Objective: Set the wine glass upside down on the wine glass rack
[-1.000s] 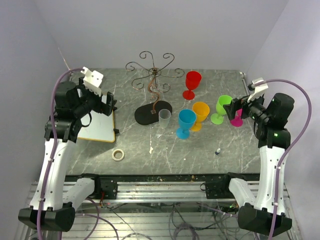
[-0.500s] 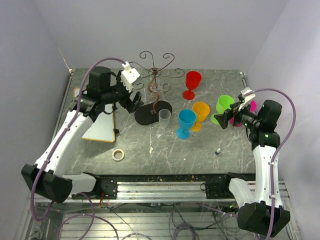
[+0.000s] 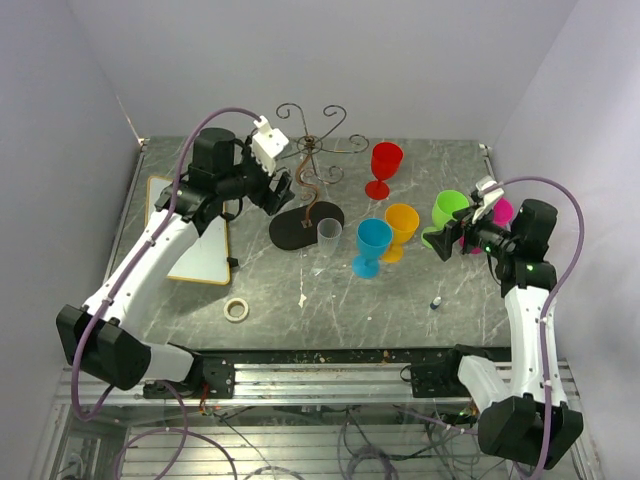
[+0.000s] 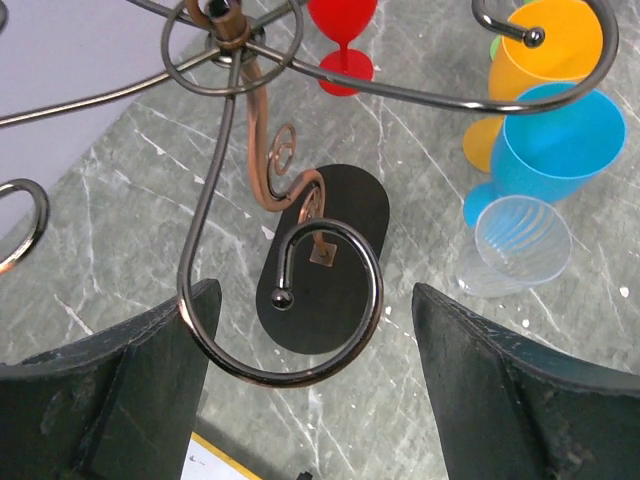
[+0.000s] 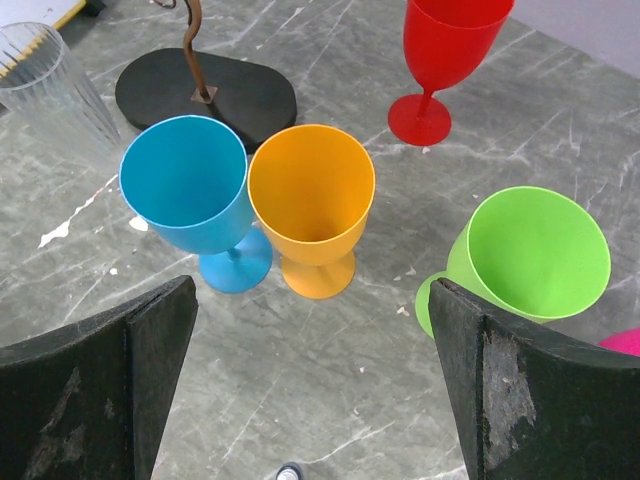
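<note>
From above, we see the wine glass rack (image 3: pixel 307 226) standing toward the far edge of the counter, left of centre. The left gripper (image 3: pixel 279 190) hangs wide open just beside its left scroll arms. Near the right edge the right gripper (image 3: pixel 444 241), also spread wide, sits just beside the upright green wine glass (image 3: pixel 447 210), with the pink glass (image 3: pixel 502 211) behind it. The red glass (image 3: pixel 386 163), orange glass (image 3: pixel 401 224), blue glass (image 3: pixel 372 241) and clear tumbler (image 3: pixel 329 235) stand between.

In the left wrist view, one curled rack arm lies between the fingers (image 4: pixel 140 390). We cannot tell whether it touches the left one.

In the right wrist view, the fingers (image 5: pixel 525 395) hold nothing. The blue, orange and green glasses stand beyond them, and the rack's base lies far left.
</note>
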You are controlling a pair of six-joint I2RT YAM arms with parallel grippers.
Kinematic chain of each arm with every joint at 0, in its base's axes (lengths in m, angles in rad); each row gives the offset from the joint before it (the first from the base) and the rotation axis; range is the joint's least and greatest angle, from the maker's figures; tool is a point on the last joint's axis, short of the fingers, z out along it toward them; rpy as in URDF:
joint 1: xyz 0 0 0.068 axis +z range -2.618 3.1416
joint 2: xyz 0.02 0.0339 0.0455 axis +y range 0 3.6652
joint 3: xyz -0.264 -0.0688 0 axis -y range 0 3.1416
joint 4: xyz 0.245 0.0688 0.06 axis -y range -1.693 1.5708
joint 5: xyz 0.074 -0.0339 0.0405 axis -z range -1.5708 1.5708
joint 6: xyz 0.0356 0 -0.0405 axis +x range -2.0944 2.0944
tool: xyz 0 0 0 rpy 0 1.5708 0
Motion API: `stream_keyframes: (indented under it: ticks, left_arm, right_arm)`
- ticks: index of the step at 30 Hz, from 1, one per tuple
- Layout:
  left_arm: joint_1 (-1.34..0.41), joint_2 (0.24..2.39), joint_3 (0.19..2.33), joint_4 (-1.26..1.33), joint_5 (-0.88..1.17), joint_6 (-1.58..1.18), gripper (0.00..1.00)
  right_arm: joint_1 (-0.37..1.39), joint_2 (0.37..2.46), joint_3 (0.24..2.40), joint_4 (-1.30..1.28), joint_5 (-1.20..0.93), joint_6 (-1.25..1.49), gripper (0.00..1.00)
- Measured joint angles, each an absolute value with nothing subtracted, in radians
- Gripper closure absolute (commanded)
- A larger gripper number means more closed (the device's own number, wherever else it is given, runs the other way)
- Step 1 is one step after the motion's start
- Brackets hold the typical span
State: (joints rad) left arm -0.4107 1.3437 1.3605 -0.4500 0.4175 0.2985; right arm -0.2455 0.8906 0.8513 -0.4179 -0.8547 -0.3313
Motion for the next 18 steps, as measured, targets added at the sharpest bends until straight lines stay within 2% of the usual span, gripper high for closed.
stream_keyframes:
  ticks: [6, 9, 18]
  left_arm:
    - [-0.414, 1.342, 1.361, -0.409, 0.380, 0.266, 0.11]
    - [-0.415, 1.343, 1.365, -0.390, 0.350, 0.236, 0.13]
    - [-0.418, 1.351, 1.383, -0.323, 0.302, 0.184, 0.37]
  right_arm:
    - [-0.245, 0.896, 0.851, -0.424, -0.849, -0.334, 0.00]
    - [-0.245, 0.888, 0.848, -0.423, -0.840, -0.335, 0.00]
    - [-0.245, 0.846, 0.818, -0.408, -0.808, -0.334, 0.00]
